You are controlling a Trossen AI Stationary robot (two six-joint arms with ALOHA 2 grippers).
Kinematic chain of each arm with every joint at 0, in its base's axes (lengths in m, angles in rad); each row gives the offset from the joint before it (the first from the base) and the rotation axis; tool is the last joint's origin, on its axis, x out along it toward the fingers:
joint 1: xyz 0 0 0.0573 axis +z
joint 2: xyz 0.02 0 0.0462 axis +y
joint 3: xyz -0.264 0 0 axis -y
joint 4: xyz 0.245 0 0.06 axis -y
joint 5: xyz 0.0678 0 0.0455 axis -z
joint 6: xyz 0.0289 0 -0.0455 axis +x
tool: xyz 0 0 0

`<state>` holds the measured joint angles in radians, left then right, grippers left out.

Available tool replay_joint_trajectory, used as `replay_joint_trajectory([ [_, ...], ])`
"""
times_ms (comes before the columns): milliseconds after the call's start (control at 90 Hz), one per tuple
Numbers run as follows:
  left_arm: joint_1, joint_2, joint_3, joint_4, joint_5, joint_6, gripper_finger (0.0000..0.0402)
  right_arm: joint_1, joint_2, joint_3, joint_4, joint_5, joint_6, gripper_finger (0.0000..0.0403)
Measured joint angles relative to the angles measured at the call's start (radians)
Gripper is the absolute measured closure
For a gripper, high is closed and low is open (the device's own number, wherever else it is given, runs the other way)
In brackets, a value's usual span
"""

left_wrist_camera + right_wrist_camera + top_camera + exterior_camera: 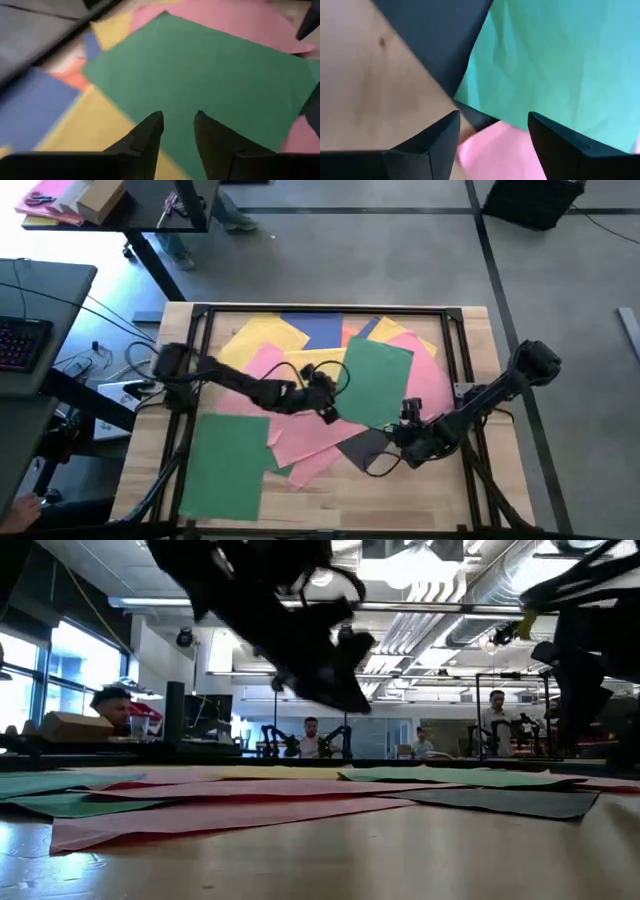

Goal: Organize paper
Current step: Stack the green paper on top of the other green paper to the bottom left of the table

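Coloured paper sheets lie fanned across the wooden table point(470, 330): a green sheet point(376, 383) on top at centre, pink sheets point(300, 435) under it, yellow point(262, 335) and blue point(318, 328) toward the far edge, a dark grey sheet point(365, 447) poking out near the front. We see 1 more green sheet point(225, 465) lying apart at the front-left.

The left gripper point(328, 413) hangs over the left edge of the centre green sheet; in its wrist view we see the fingers point(147, 132) a narrow gap apart, nothing btwn them, above green and yellow paper.

The right gripper point(405, 430) sits low at the front-right of the pile, by the dark grey sheet. Its wrist view shows 2 fingers point(437, 137) spread wide, empty, over the spot where grey, green and pink meet bare wood.

From the low view we see the sheets lying nearly flat, w/ people point(310, 735) in the room beyond the table.
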<state>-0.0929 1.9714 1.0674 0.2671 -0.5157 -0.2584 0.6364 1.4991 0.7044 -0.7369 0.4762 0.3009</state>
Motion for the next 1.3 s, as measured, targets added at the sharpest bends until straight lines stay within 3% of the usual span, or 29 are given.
replay_joint_trajectory([
  [89,0.018,0.082,0.022,0.03,0.037,-0.015,0.031,-0.001,0.049,0.0,0.004,-0.028,-0.062,0.0183],
  [311,0.027,0.183,0.05,0.05,0.072,-0.022,0.0316,-0.003,0.092,0.039,-0.005,0.034,-0.078,0.0183],
  [567,0.014,0.186,0.049,0.026,0.058,-0.027,0.0316,-0.027,0.085,0.106,-0.01,0.069,-0.126,0.0183],
  [811,0.013,0.186,0.048,0.017,0.056,-0.02,0.0316,-0.028,0.085,0.179,-0.096,-0.008,-0.126,0.0183],
  [1300,0.012,0.188,0.046,0.017,0.059,-0.019,0.0316,-0.061,0.088,0.119,-0.179,-0.023,-0.125,0.0183],
])
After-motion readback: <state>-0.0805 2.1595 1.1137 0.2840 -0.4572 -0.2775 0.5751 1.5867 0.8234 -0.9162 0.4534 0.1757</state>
